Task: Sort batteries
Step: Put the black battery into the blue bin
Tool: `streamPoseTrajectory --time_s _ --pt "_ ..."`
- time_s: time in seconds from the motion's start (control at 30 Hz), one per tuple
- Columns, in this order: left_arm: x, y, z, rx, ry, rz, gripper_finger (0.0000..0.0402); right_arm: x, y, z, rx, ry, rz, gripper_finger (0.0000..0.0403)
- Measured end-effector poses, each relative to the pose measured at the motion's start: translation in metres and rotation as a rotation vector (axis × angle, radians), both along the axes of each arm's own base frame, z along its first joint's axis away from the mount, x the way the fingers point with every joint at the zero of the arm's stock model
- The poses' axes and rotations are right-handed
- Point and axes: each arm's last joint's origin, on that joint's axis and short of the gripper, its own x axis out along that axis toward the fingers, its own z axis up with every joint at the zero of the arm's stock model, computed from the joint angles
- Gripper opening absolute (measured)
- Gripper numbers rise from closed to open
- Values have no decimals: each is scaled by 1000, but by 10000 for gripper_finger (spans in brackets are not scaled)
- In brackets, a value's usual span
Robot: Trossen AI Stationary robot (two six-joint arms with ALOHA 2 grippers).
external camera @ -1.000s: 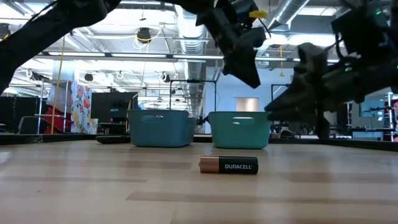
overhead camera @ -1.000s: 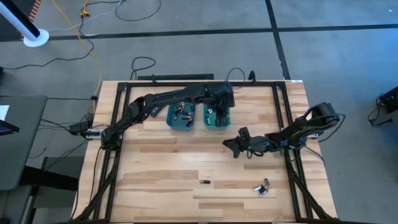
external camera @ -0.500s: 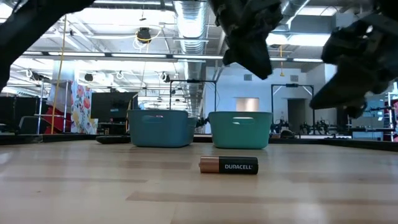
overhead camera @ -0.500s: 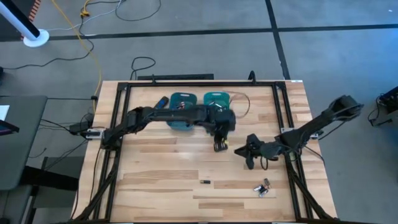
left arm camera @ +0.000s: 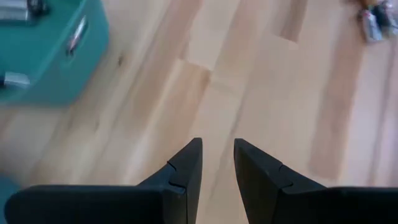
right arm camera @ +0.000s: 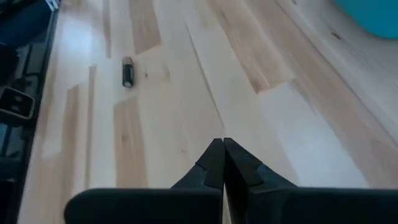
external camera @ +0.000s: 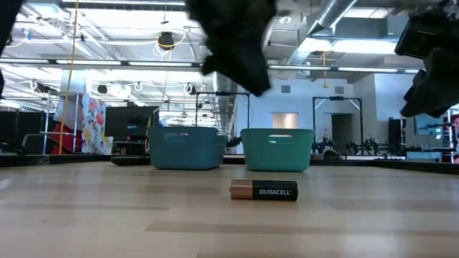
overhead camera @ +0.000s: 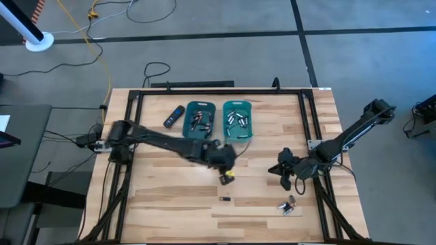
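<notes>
Two teal bins (overhead camera: 201, 120) (overhead camera: 237, 120) at the table's far middle hold several batteries. One dark, copper-ended battery (overhead camera: 224, 199) (external camera: 263, 190) (right arm camera: 127, 71) lies on its side near the front edge. A small cluster of batteries (overhead camera: 287, 204) (left arm camera: 373, 18) lies to its right. My left gripper (overhead camera: 225, 178) (left arm camera: 217, 155) hangs partly open above bare wood between the bins and the lone battery, with nothing between its fingers. My right gripper (overhead camera: 281, 177) (right arm camera: 224, 149) is shut and empty above the wood, just beyond the cluster.
A black remote-like device (overhead camera: 174, 116) with a blue button lies left of the bins. A black frame rail (overhead camera: 310, 129) runs along the table's sides and far edge. Bare wood lies between the bins and the loose batteries.
My left gripper has swung from above the right-hand bin toward the table's near edge and come lower, uncovering both bins. My right gripper has drawn back toward the table's right and near edges.
</notes>
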Motion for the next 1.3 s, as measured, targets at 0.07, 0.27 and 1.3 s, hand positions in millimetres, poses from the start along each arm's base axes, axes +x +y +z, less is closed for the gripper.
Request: streamPoseTrajectory --time_s 0.07,0.27,1.3 --pt "-20 -15 2 -4 -55 14 89 -1 0 -1 -11 15 1 21" --pt "-74 -59 11 20 -191 -23 89 -1 -1 -2 -19 23 2 21" --pt "-46 -103 -77 171 -263 -275 155 -1 -1 -2 -3 24 -12 20"
